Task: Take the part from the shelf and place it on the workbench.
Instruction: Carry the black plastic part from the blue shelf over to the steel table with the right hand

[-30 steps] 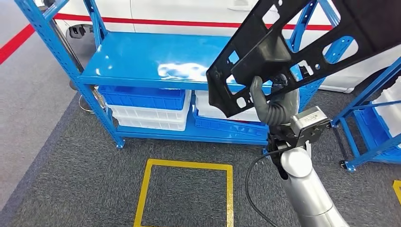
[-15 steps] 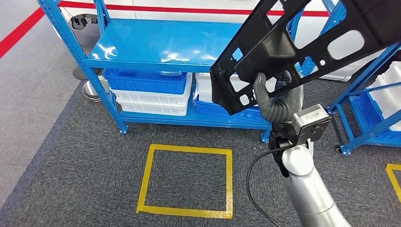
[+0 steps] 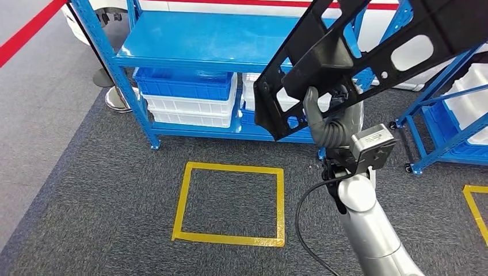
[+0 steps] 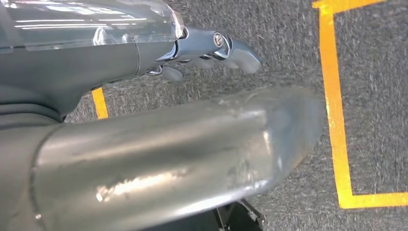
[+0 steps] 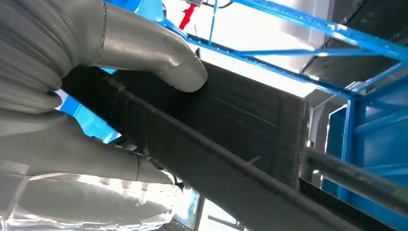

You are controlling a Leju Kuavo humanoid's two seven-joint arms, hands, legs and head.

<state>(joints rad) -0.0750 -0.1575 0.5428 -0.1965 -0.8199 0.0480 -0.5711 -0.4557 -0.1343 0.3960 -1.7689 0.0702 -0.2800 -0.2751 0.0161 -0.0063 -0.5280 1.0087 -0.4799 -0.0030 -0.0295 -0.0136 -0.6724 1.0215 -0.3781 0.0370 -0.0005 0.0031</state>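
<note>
The part [image 3: 357, 57] is a large black plastic panel with several cut-out holes, raised high in front of me at the upper right of the head view. My right hand [image 3: 331, 123] grips its lower edge from beneath, the thumb on the near face. In the right wrist view the thumb [image 5: 144, 48] presses on the dark ribbed panel [image 5: 240, 130]. The blue shelf [image 3: 218, 40] stands behind the part, its top board bare. My left hand [image 4: 159, 139] hangs over the grey carpet with its fingers [image 4: 226, 45] loosely extended, holding nothing.
Blue and white bins [image 3: 184, 100] sit stacked on the shelf's lower level. A yellow taped square [image 3: 230, 204] marks the carpet in front of me. A second blue rack [image 3: 454, 115] with bins stands at the right. A red barrier belt [image 3: 23, 34] runs at the upper left.
The whole picture has shifted: the shelf sits higher and farther off, and the whole yellow square shows, so the camera has moved back. The part stays gripped in my right hand.
</note>
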